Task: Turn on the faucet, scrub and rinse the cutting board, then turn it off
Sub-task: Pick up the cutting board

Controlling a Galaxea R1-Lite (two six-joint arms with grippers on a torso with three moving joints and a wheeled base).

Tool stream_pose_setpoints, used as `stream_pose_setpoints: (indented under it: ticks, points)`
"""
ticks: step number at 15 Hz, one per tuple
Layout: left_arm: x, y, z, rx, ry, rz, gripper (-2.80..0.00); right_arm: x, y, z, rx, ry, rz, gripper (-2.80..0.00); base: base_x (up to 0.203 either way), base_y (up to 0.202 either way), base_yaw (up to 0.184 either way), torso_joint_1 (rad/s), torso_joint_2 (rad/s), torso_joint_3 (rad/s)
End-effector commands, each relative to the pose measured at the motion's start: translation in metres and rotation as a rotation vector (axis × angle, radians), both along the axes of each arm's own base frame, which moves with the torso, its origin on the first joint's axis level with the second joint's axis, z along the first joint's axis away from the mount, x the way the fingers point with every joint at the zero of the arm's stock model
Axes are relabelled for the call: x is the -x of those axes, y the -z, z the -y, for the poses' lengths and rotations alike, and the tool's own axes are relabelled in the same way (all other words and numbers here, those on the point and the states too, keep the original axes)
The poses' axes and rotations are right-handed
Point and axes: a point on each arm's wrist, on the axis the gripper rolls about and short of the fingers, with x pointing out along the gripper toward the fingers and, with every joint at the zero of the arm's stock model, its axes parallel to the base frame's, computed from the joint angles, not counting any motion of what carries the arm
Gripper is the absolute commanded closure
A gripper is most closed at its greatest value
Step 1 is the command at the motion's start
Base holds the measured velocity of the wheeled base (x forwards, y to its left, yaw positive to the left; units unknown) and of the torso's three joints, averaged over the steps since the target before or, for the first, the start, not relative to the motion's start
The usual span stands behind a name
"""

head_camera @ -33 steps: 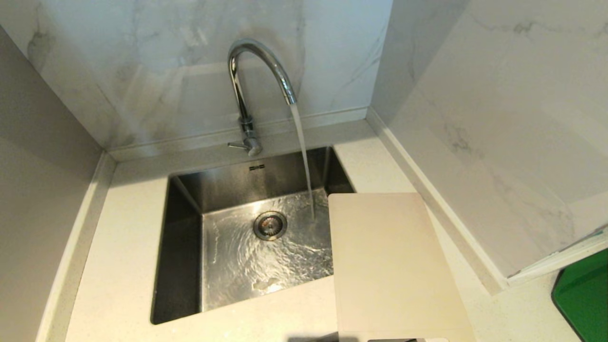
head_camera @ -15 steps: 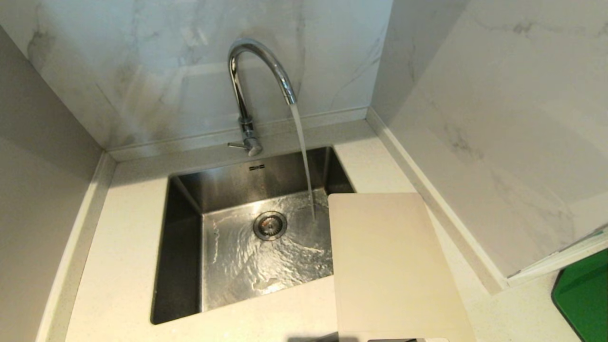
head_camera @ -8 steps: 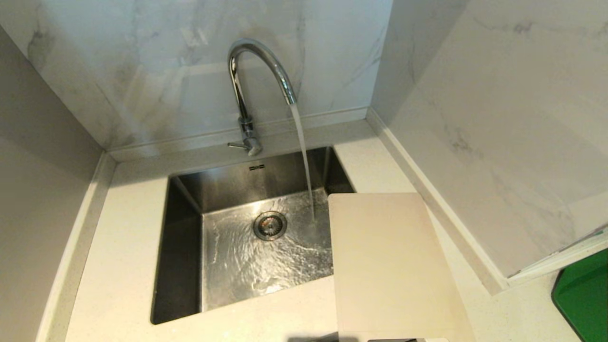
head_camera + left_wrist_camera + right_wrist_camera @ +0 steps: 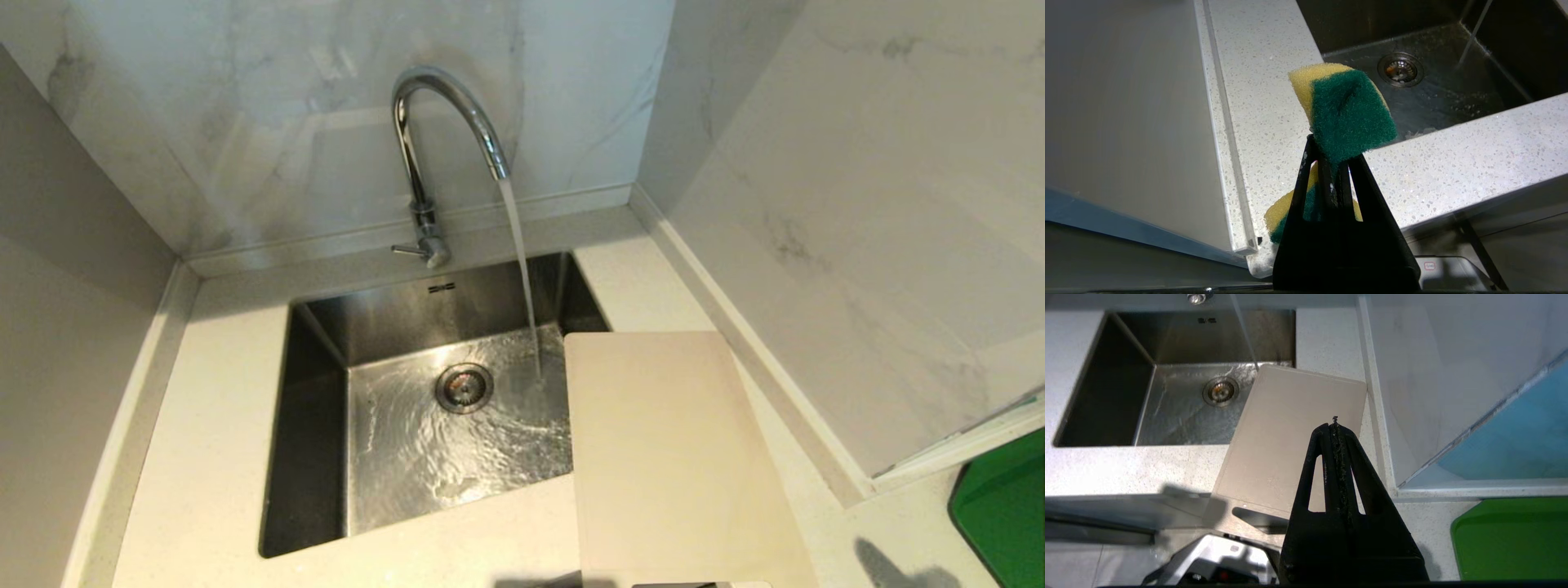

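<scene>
Head view: faucet on, stream falling into the sink just beside the far corner of the board. Board flat on the counter, far left part overhanging the basin, right of the drain. Neither gripper visible here; only a shadow on the counter near the green thing. Risk, as a judgement: a push on the overhanging edge could tip or slide the board into the sink; water hitting it flat could splash over the counter.

Left wrist view: left gripper clamped on the sponge, hovering over the counter's near edge, left of the sink; board outside this view. Sponge pinched across its middle, but could still twist or slip out under scrubbing pressure.

Right wrist view: right gripper closed, empty, above the board's near half. Fingers must spread before any grasp; closed tips would only shove the board.
</scene>
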Motion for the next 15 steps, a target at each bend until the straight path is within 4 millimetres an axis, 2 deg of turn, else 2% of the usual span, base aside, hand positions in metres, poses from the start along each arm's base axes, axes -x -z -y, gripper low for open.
stream_pose_setpoints:
  ticks: [1, 4, 8, 11, 15]
  points:
    - [0.0, 0.001, 0.0, 0.002, 0.001, -0.003, 0.0, -0.03, -0.018, 0.0, 0.009, -0.025, -0.115, 0.0, 0.0, 0.0, 0.0, 0.0, 0.0, 0.0]
    - [0.0, 0.0, 0.0, 0.002, 0.002, -0.001, 0.0, -0.055, -0.025, -0.001, 0.041, -0.087, -0.25, 0.0, 0.0, 0.0, 0.0, 0.0, 0.0, 0.0]
    - [0.0, 0.001, 0.0, 0.0, 0.003, -0.003, 0.0, -0.105, -0.016, -0.003, 0.08, -0.126, -0.409, 0.0, 0.0, 0.0, 0.0, 0.0, 0.0, 0.0]
    - [0.0, 0.001, 0.0, 0.002, 0.002, -0.003, 0.0, -0.151, 0.0, -0.005, 0.093, -0.144, -0.55, 0.0, 0.0, 0.0, 0.0, 0.0, 0.0, 0.0]
    - [0.0, 0.001, 0.0, 0.0, 0.003, -0.003, 0.0, -0.199, 0.028, -0.016, 0.127, -0.179, -0.721, 0.0, 0.0, 0.0, 0.0, 0.0, 0.0, 0.0]
